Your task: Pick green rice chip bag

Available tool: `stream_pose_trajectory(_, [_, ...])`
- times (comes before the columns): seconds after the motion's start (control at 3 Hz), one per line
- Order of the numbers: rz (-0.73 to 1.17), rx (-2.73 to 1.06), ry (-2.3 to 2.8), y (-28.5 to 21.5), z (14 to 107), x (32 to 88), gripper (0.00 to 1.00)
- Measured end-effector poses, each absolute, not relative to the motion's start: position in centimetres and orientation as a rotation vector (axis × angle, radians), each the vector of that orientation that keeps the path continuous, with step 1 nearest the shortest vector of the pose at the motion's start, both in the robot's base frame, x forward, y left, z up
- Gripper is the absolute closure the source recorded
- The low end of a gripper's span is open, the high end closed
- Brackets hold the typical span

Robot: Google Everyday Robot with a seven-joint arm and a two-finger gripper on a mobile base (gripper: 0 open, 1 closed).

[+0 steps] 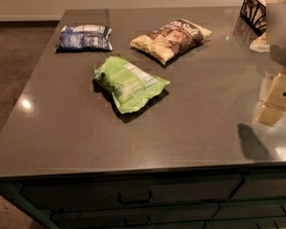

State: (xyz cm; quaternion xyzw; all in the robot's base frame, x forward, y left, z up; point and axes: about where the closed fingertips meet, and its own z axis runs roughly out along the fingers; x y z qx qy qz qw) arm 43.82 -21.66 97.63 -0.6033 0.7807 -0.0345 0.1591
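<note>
The green rice chip bag [129, 83] lies flat near the middle of the dark grey counter [62, 128], with its white label panel facing up and its long side running diagonally. My gripper [275, 101] shows as cream-coloured parts at the right edge of the camera view. It hangs over the counter's right side, well to the right of the green bag and apart from it. It holds nothing that I can see. Its shadow falls on the counter just below it.
A blue-and-white bag [84, 37] lies at the back left. A tan-and-brown chip bag [171, 38] lies behind the green one. A black wire basket [257, 8] stands at the back right corner. Drawers [133, 194] run under the front edge.
</note>
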Motion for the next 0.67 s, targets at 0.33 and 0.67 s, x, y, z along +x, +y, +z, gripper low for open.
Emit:
stream_pose_trajectory(0.33, [-0.099, -1.724, 2.231, -21.7, 97.6, 43.8, 0.00])
stream_pose_trajectory(0.67, [-0.071, -1.714, 2.200, -19.3, 97.2, 45.1, 0.00])
